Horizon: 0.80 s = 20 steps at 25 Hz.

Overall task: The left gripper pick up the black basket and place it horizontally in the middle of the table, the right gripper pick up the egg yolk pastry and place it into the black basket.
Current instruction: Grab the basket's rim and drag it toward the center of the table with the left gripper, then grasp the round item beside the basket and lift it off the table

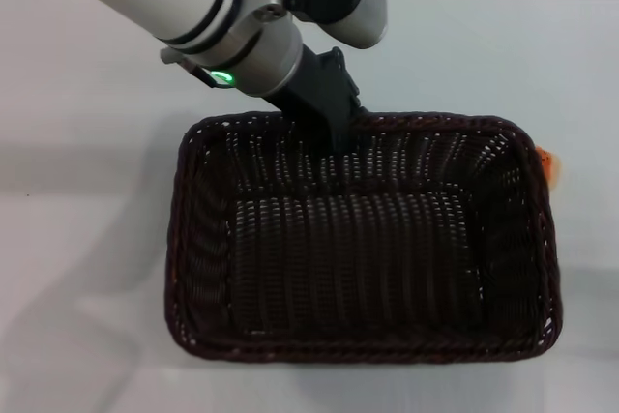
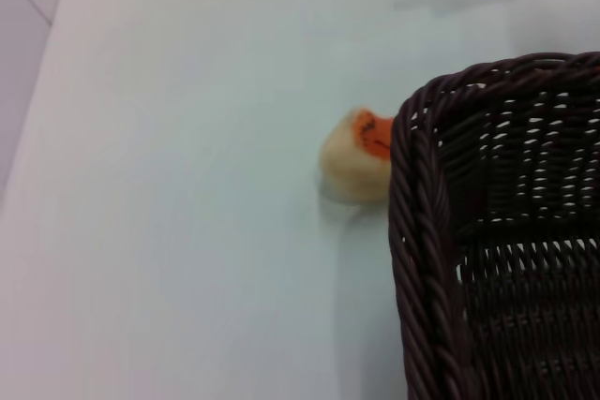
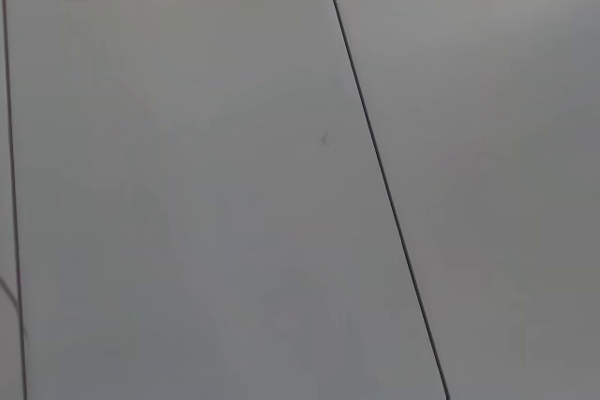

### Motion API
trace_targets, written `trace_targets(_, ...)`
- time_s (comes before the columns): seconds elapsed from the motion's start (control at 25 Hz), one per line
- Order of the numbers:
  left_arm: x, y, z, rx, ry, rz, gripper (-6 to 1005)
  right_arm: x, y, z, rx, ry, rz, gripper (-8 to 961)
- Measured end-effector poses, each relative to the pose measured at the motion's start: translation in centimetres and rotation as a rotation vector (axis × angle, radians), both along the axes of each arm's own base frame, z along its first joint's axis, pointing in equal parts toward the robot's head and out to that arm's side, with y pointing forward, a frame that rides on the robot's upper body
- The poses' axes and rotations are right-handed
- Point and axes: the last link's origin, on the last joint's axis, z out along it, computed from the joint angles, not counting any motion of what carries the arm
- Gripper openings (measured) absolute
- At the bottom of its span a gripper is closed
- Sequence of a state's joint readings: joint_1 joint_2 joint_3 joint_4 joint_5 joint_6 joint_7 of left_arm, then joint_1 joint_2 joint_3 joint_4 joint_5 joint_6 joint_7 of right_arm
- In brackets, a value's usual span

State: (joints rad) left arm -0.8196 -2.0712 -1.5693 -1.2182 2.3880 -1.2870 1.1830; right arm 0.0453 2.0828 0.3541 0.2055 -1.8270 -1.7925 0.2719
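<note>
The black basket [image 1: 363,239] lies lengthwise across the middle of the white table [image 1: 87,142], open side up and empty. My left gripper [image 1: 334,137] comes down from the far left on its white arm with the green ring light and sits at the middle of the basket's far rim. The egg yolk pastry [image 1: 547,163] lies on the table just outside the basket's right end, mostly hidden by the rim. In the left wrist view the pastry [image 2: 352,161] shows right beside a corner of the basket [image 2: 497,231]. My right gripper is out of view.
The right wrist view shows only a plain grey surface [image 3: 187,185] crossed by thin dark lines. White table surface lies to the left of the basket and behind it.
</note>
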Motion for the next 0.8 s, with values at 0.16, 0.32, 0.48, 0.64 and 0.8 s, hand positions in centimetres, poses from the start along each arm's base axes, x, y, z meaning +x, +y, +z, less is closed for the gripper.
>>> trace_targets(0.16, 0.4, 0.7, -0.2, 0.043, -0.031, -0.008, 221, -0.1, 0.1, -0.1, -0.002, -0.001, 0.006, 807)
trace_targets(0.32, 0.8, 0.9, -0.2, 0.06, -0.056, -0.015, 302, -0.1, 0.0, -0.1, -0.006, -0.001, 0.008, 806)
trace_targets(0.48, 1.4, 1.3, 0.3, 0.108, -0.096, -0.043, 383, -0.1, 0.1, -0.1, -0.009, -0.001, 0.002, 806)
trace_targets(0.64, 1.7, 1.9, 1.6, 0.216, -0.174, -0.069, 586, 0.3, 0.5, -0.3, -0.024, -0.001, -0.019, 805)
trace_targets(0.8, 1.6, 3.3, 6.0, 0.557, -0.424, -0.101, 732, 0.3, 1.8, -1.0, -0.083, -0.009, -0.027, 805)
